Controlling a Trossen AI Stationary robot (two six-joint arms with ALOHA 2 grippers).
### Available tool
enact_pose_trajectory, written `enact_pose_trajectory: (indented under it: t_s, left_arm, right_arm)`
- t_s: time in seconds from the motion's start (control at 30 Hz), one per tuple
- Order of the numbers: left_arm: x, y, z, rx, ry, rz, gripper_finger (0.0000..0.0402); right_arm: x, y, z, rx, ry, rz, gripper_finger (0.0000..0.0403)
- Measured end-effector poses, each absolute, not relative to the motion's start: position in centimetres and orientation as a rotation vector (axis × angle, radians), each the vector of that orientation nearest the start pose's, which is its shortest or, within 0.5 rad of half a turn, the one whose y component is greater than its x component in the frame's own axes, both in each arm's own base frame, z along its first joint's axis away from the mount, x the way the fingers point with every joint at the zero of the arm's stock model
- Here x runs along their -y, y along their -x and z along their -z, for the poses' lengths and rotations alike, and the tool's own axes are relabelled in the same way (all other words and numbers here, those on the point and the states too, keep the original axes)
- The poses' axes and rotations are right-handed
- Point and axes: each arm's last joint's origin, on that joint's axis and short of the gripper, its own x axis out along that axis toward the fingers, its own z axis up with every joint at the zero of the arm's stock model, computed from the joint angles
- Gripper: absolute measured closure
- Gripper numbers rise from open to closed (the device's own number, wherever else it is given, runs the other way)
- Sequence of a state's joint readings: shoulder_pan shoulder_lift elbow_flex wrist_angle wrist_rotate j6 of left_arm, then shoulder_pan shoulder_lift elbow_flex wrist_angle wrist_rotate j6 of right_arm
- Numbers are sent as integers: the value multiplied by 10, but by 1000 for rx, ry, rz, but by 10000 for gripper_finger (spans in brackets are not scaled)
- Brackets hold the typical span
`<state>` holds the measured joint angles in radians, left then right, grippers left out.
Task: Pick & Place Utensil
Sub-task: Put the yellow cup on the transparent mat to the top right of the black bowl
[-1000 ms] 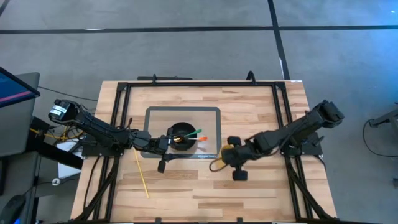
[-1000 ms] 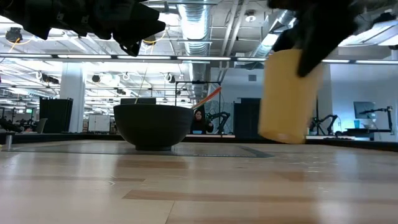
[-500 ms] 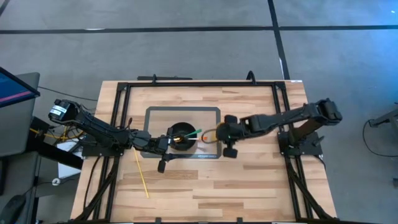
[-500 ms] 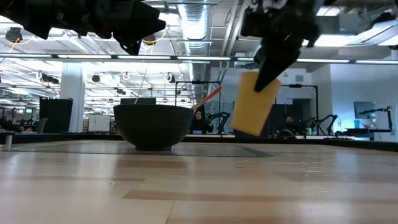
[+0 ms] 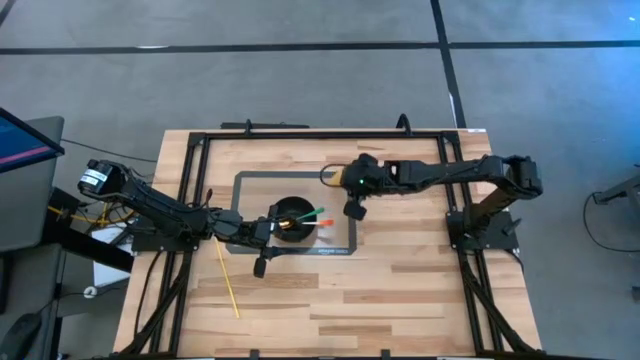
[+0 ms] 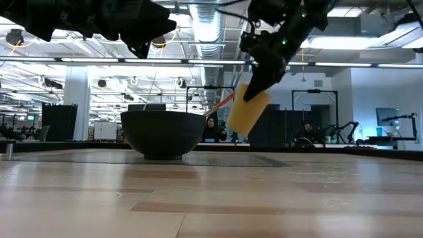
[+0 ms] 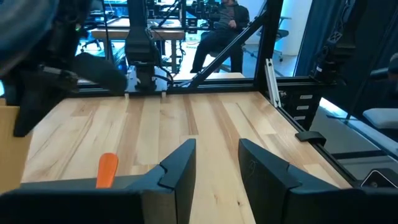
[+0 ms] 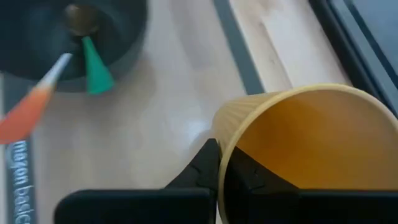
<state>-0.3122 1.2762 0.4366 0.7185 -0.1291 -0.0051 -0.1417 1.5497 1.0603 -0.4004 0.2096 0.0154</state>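
A black bowl (image 5: 292, 219) stands on a grey-framed mat (image 5: 345, 178). A green utensil (image 8: 94, 67) and an orange one (image 8: 28, 109) lean out of the bowl. A thin yellow stick (image 5: 228, 280) lies flat on the table, left of the mat. My right gripper (image 8: 219, 160) is shut on a yellow paper cup (image 6: 248, 109), which hangs in the air beyond the bowl's far right side (image 5: 328, 173). My left gripper (image 7: 217, 168) stands open and still above the bowl's left rim, nothing between its fingers. My right gripper pinches the cup's wall at the rim (image 8: 221, 138), one finger (image 8: 200, 167) outside and one (image 8: 247, 173) inside the mouth. The fingers slant down from the table's right. The cup hangs lifted clear and tilted (image 6: 246, 112), mouth up toward the gripper.
Black rails (image 5: 320, 133) frame the wooden table top. Bare wood lies to the near side (image 5: 350, 310) and to the right of the mat. The room beyond the table holds other stations and a seated person (image 7: 227, 25).
My right gripper has carried the cup from the mat's near right corner toward the table's far edge and slightly left, turning as it went. The cup stays clear of the table and has tipped further over. The grip has stayed shut.
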Motion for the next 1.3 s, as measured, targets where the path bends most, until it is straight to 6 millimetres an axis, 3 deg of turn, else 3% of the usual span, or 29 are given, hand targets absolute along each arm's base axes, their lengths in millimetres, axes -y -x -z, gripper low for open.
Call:
enact_pose_trajectory:
  t_s: [0.1,0.23,0.47,0.63,0.87,1.3]
  left_arm:
    - [73,-237,-202,-118,-21,183,280]
    - [72,-236,-201,-123,-22,183,280]
    - [72,-235,-200,-126,-23,183,280]
    - [72,-235,-200,-127,-23,185,280]
    - [72,-235,-199,-131,-24,186,280]
    - [72,-235,-199,-130,-24,186,280]
  right_arm:
    - [61,-326,-226,-871,9,354,401]
    - [64,-341,-215,-946,-17,349,401]
    - [69,-372,-214,-1163,-22,318,402]
    - [78,-386,-209,-1217,-68,284,401]
    - [87,-388,-207,-1217,-129,245,394]
    - [86,-388,-208,-1208,-141,222,349]
